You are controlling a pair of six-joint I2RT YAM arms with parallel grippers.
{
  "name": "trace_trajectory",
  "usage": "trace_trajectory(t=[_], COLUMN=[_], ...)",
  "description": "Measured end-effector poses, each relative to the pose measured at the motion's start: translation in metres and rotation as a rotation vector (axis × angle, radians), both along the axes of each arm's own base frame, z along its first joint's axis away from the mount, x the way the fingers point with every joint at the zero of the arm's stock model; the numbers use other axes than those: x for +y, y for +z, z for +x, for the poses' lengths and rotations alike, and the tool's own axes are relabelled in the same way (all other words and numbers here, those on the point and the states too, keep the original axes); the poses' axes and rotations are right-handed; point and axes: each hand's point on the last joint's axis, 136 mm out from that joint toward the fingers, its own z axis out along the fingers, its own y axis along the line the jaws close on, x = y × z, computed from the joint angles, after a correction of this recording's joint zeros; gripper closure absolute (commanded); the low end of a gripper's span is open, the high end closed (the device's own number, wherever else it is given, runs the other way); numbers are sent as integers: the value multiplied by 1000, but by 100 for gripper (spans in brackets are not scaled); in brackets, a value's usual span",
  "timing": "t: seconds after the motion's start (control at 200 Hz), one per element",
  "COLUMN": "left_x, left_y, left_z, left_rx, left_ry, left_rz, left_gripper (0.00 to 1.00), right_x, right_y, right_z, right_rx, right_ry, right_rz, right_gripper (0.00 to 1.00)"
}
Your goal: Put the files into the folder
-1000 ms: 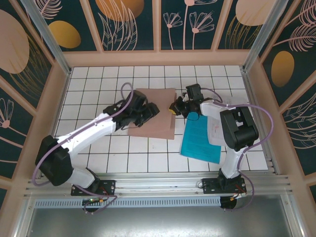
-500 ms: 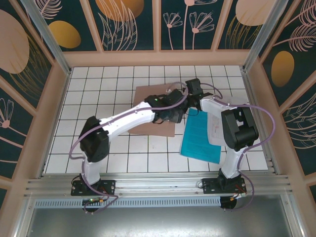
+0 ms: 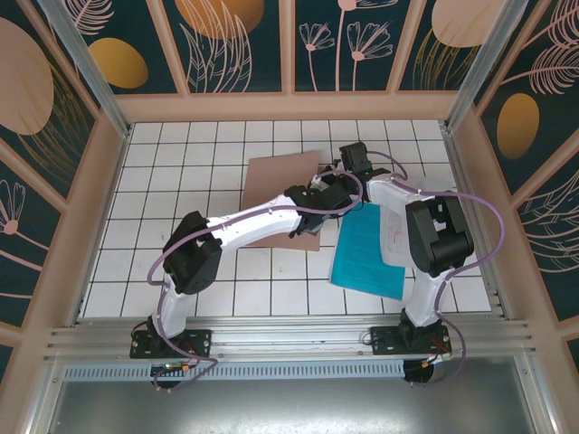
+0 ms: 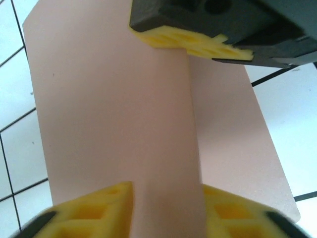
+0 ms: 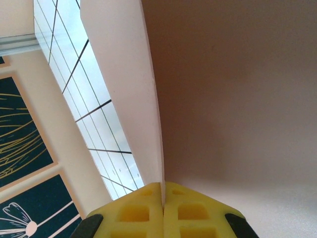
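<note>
Two tools at one folder [image 3: 276,176], which sits near the middle of the tiled bench [image 3: 181,181]. Pinkish-brown, mostly flat on the tiles, its right cover [image 4: 163,124] lifted and curving upward.

Right tool [image 5: 162,191]: pressed together on the cover's free edge, the thin card running straight into the seam between the yellow pads [image 5: 133,213].

Left tool [image 4: 167,218]: stretched across from the left, part-spread, one pad [image 4: 99,218] on each side of the raised cover. Cannot tell whether either one touches the card. Looks straight at the right tool's clamp at the far end of the cover.

Just right of the folder, flat on the bench: teal-blue sheet [image 3: 366,249], with white printed sheets [image 3: 393,237] against its right side, partly under the right arm.
</note>
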Motion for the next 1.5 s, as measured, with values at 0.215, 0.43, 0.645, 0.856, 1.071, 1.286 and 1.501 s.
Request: trace_trajectory(t=[0.215,0.43,0.645,0.856,1.071,1.286,1.501], left_x=[3,9,16,19,25,35,40], left_y=[-2,2,11,16,29,49,57], left_z=[-2,-6,-12,-13,-16,-20,-20], left_rx=[-22,-34,-42,-53,-77,-117,-140], left_ry=[-21,-19,-9,4,19,35,51], left_rz=[42,29,-16,-41,-76,-133,-164], left_gripper=[100,100,100,100,100,100,100], right_x=[3,6,-4,-43,-52,-14,23], right_y=[1,3,40,92,41,-12,-37], right_z=[-2,-3,2,-1,-6,-12,-3], right_rx=[3,-3,-135,-342,-235,-113,-79], right_ry=[7,20,-15,-130,-164,-71,-1], right_rz=[5,12,19,24,-7,-42,-92], right_gripper=[100,58,24,47,78,83,84])
